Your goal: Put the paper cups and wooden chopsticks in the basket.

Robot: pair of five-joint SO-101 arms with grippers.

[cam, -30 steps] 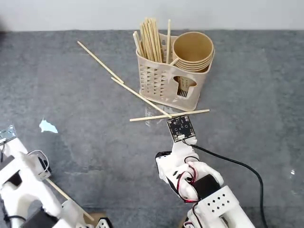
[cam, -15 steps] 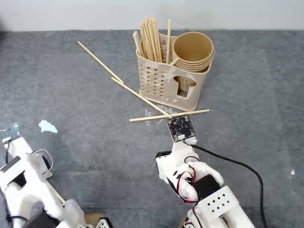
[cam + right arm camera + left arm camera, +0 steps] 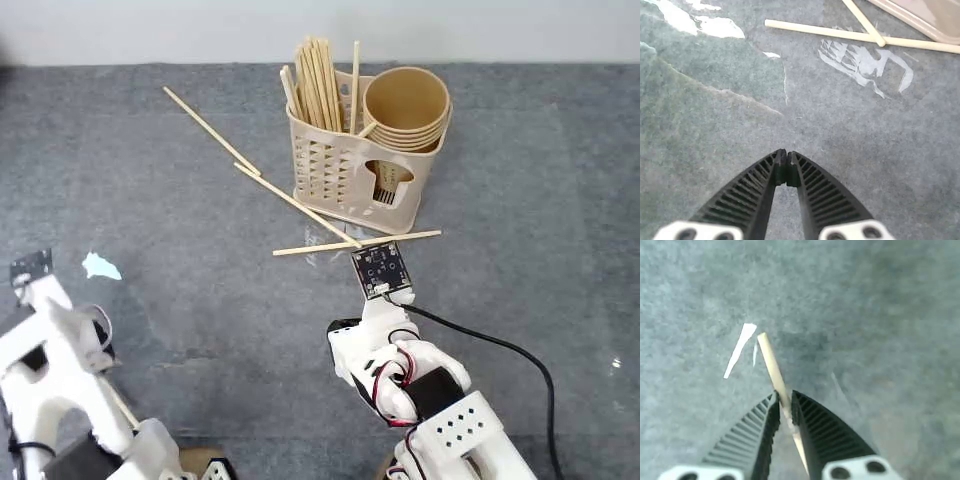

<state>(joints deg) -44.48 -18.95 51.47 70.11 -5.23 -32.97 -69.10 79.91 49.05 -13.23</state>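
Note:
The perforated beige basket [image 3: 350, 170] stands at the back of the grey mat, holding stacked paper cups [image 3: 406, 105] and a bundle of wooden chopsticks [image 3: 318, 80]. Three loose chopsticks lie on the mat: one far left [image 3: 210, 130], one slanting toward the basket [image 3: 295, 203], one across its front [image 3: 355, 243]. My left gripper [image 3: 783, 396] is shut on a chopstick [image 3: 771, 365] low over the mat at the front left. My right gripper [image 3: 786, 154] is shut on nothing, just short of the front chopstick [image 3: 840, 33].
A pale blue scrap [image 3: 100, 266] lies on the mat near the left arm [image 3: 50, 380], seen as a white sliver [image 3: 740, 347] in the left wrist view. White scuff marks [image 3: 865, 62] mark the mat before the basket. The right arm [image 3: 400, 370] has a black cable trailing right.
The left arm has swung slightly toward the back and right with the chopstick in its gripper. The right arm has kept still.

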